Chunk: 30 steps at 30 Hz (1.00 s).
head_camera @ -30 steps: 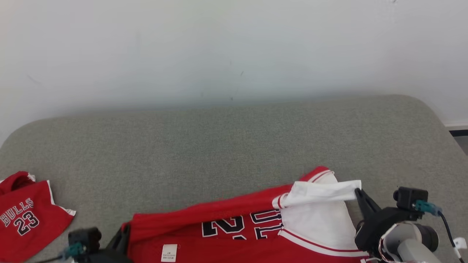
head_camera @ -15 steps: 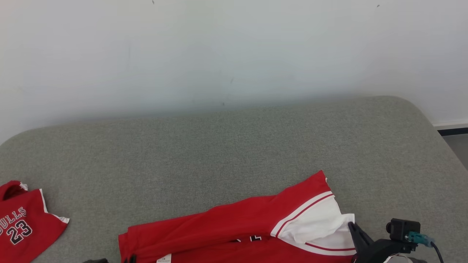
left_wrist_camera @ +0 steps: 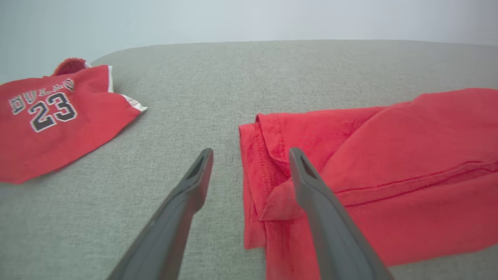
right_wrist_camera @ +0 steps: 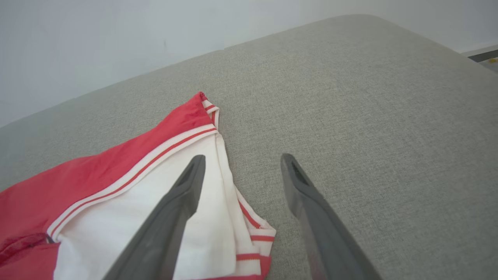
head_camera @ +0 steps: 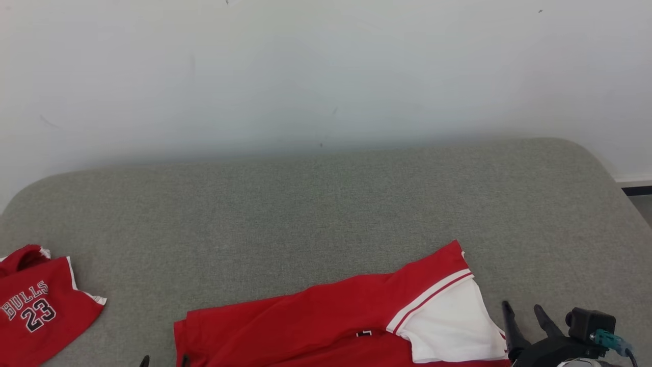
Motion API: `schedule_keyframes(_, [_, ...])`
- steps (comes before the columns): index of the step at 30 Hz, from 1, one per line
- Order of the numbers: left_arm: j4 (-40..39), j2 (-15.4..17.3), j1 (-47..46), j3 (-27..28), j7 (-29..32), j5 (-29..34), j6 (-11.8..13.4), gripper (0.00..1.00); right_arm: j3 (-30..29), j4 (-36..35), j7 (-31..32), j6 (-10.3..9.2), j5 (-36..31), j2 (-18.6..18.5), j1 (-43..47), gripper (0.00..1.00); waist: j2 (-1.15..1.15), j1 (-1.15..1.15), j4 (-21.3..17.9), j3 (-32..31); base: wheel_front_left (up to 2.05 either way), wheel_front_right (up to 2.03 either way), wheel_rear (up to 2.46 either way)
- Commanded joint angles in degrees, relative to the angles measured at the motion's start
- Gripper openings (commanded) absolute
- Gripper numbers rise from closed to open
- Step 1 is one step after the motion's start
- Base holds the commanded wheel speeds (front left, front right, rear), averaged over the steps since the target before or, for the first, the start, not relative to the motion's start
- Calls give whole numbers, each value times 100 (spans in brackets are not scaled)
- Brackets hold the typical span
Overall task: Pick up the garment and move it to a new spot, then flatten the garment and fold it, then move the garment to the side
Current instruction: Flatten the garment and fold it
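The garment [head_camera: 326, 326] lies folded at the near edge of the table [head_camera: 326, 204], right of the table's middle. Its long axis runs along that edge and tilts slightly away toward the right. The hemmed end points to the table's left and the white sleeve end to its right, with one red corner peaking toward the far side.

A second ago the right gripper [head_camera: 521, 307] pinched the raised white sleeve and black number print showed along the fold. Now the sleeve lies flat and the red top layer hides all but a speck of print. That gripper stands wide and empty just off the sleeve, one finger over the white cloth and the other over bare table in the right wrist view [right_wrist_camera: 242, 159]. The left gripper [left_wrist_camera: 251, 155], clamped at the hem before, is also spread wide, straddling the hem edge.

The garment [left_wrist_camera: 389, 155] is soft red knit with stitched hems and doubled folds. Its sleeve is plain white, edged in ribbed red-and-white stripes. The table is covered in coarse grey weave and has rounded corners. A smaller red shirt [head_camera: 35, 306] printed "BULLS 23" lies rumpled at the table's near left corner, well apart from the garment.
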Motion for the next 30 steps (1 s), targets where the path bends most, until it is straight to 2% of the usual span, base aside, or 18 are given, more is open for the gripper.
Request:
schedule_keyframes(1, [-182,-15,153,151,-17,278,87,100,-85,-60,-68,-15,-165,88,-31,100,0,0,53,23,0,0,0])
schedule_keyframes(4, [-416,-123,306,355,-17,583,114,100,-157,-64,-142,-15,-444,125,-139,100,0,0,113,60,0,0,0])
schedule_keyframes(8, [-601,-281,363,597,-17,850,-19,100,-138,63,-106,-15,-686,195,-323,100,0,0,191,117,0,0,0])
schedule_keyframes(16, [-547,-607,357,843,-17,1172,-319,100,-183,627,118,-16,-993,102,-724,100,0,0,371,258,0,0,0])
schedule_keyframes(24, [-452,-776,267,992,-17,1385,-511,100,-74,1332,478,-16,-999,-39,-1032,100,0,0,520,382,0,0,0])
schedule_keyframes(30, [-455,-861,215,1117,-18,1552,-656,100,234,1817,761,-14,-766,61,-1137,100,0,0,603,429,0,0,0])
